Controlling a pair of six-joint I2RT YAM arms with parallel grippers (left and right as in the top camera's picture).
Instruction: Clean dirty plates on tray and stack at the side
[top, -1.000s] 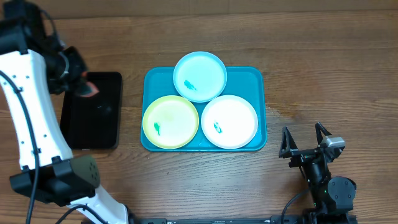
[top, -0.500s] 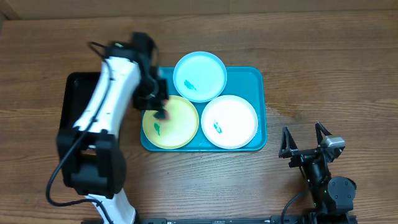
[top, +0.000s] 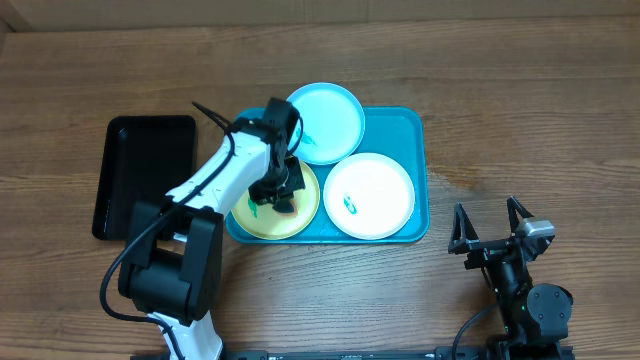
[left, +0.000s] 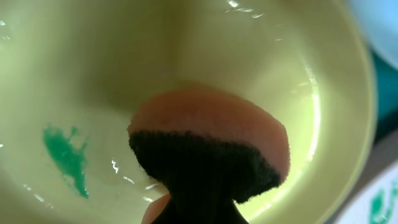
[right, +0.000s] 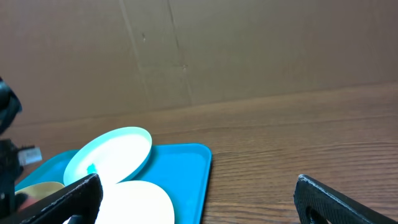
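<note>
— Sponge is at the lower centre of your left wrist view: pink foam with a dark scouring face, close over the yellow-green plate. The pads are hidden behind it. I can only judge that the left gripper is clamped on it, since it juts out ahead of the camera.

— So what can bite me?

— Mostly the plate itself. It looks like light plastic lying loose in the tray, and nothing pins it. Your right gripper is parked well apart near the table edge, jaws wide and empty. Press and drag, and the plate may skate along with the sponge instead of getting scrubbed.

— And the neighbours?

— The light blue plate seems to ride on the rims of yours and the white plate, and the right wrist view shows it tilted. Shove yours and that one could slip or tip. Your wrist also sits just beside it.

— Anything else?

— The teal smudge lies off to one side of the sponge, so a short stroke could miss it. The black tray is well clear.
</note>
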